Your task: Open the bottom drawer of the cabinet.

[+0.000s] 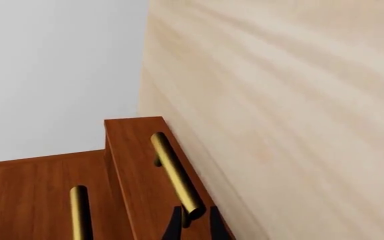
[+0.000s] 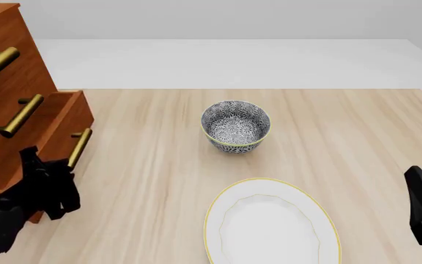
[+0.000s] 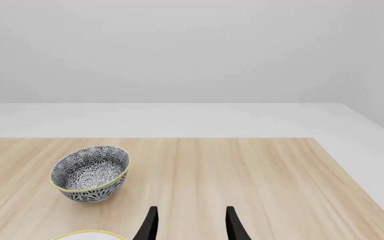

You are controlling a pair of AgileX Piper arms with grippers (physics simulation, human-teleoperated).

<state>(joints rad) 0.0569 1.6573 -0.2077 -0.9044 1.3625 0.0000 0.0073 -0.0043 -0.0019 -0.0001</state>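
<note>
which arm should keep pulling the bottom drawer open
Left. The left pincer sits astride the brass handle of the bottom drawer, which already sticks out from the cabinet. The right pincer hangs open over bare table, far across from it.

Open tabletop (image 2: 357,132) lies right of the bowl (image 2: 235,125) and between the bowl and the cabinet (image 2: 13,82). The plate (image 2: 270,225) fills the near middle (bowl just beyond it). The bottom drawer (image 2: 64,126) juts past the upper fronts, crowding the left edge.
</note>
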